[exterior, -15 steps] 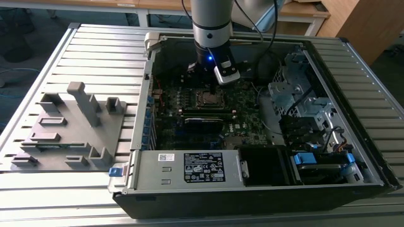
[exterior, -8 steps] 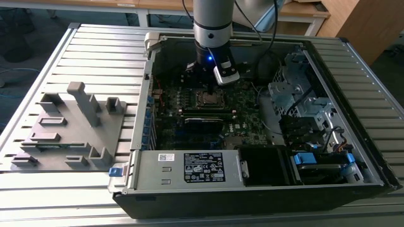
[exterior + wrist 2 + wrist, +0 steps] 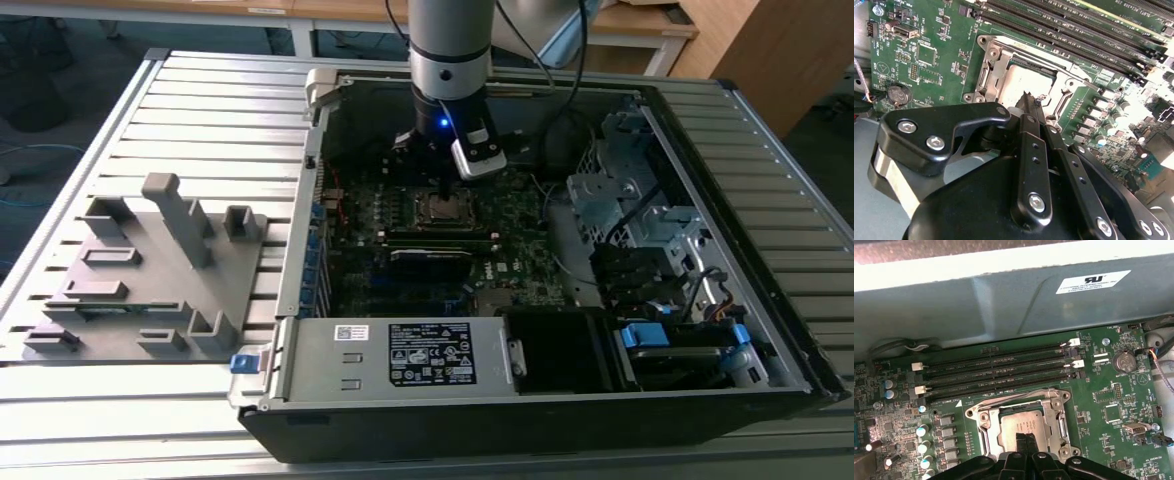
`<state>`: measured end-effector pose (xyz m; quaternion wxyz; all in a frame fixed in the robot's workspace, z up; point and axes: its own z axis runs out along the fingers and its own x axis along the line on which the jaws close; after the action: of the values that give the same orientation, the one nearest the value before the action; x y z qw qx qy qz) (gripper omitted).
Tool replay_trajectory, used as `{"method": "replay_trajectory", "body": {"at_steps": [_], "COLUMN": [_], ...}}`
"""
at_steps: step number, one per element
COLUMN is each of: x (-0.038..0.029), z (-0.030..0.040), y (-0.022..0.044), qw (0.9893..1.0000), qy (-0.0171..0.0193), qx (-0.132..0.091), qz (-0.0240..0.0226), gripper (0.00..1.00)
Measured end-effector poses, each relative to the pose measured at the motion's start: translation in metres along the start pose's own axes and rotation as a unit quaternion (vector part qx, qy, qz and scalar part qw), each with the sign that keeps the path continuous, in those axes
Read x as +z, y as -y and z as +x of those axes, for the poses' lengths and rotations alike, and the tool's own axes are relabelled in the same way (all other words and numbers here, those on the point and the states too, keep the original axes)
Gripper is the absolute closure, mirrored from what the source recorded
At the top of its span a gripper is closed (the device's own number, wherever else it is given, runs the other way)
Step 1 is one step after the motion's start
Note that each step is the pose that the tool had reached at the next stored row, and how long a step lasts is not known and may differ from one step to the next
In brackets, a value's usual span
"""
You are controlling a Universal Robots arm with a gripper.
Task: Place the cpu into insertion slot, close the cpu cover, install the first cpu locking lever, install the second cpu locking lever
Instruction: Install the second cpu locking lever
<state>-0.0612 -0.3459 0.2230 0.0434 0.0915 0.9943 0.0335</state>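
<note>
Chip [image 3: 1023,426] sat in socket [image 3: 985,432] under lowered cover [image 3: 995,66]; levers' state unclear; end effector [image 3: 1030,100] pinched narrow, holding nothing, above chip.

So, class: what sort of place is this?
Probably a robotics lab or test workshop: an open computer case lies on a slatted metal table, a robot arm reaching into it, desks behind.

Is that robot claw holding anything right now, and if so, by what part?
Nothing appears held. The gripper has its fingers together, tips down over the cpu, which sits in the insertion slot under the cpu cover; whether they touch it cannot be told.
</note>
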Motion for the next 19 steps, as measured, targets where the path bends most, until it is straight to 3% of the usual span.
{"method": "replay_trajectory", "body": {"at_steps": [6, 10, 19], "x": [-0.0019, -0.0018, -0.0016], "z": [-0.0014, -0.003, -0.0058], "y": [-0.0004, -0.0007, -0.0013], "qw": [1.0, 0.9999, 0.9999], "qy": [-0.0024, -0.0042, -0.004], "qx": [-0.003, -0.006, -0.006], "qz": [0.0017, 0.0079, 0.0088], "gripper": [0.9, 0.9, 0.9]}}
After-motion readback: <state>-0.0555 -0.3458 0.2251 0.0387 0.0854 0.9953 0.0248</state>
